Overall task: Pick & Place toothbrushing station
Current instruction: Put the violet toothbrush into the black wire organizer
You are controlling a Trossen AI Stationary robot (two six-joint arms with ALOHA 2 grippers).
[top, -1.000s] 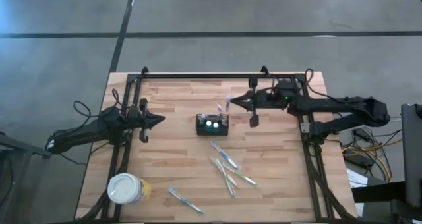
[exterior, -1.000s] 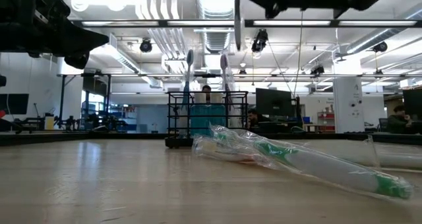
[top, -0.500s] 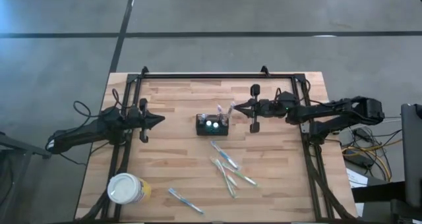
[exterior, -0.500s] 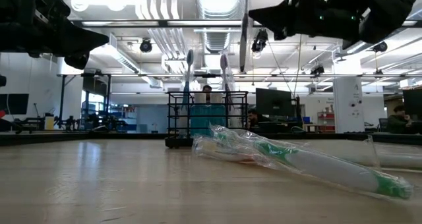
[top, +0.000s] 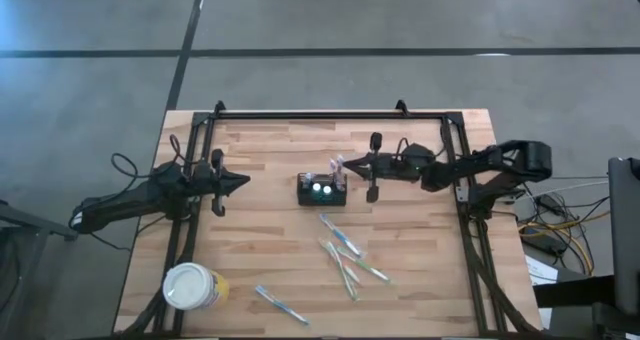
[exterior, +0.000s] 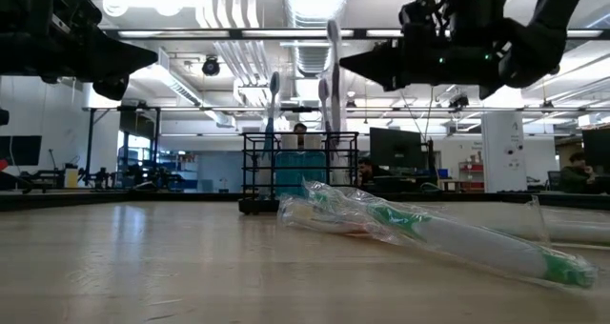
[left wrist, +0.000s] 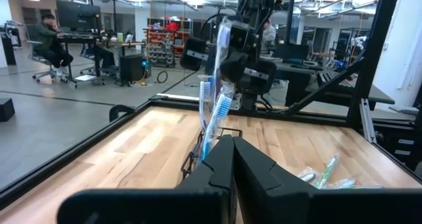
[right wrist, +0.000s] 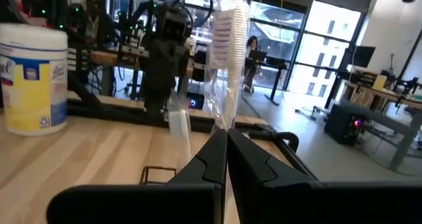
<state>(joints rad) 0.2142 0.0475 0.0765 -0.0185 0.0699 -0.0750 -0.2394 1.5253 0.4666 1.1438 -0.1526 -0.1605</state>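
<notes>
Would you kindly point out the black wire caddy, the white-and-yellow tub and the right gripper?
Black wire caddy [top: 321,190]: high view, its middle.
White-and-yellow tub [top: 190,286]: high view, its lid.
Right gripper [top: 347,163]: high view, the tips of its fingers.

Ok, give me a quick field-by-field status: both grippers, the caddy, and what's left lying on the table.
right gripper: shut on a wrapped toothbrush, held upright just above the caddy's right edge
left gripper: shut, holding nothing, waiting left of the caddy
caddy: black wire mesh, mid-table, two toothbrushes standing in it
loose on table: wrapped toothbrushes in front of the caddy, one more near the front edge
cup: white and yellow, front-left corner
</notes>
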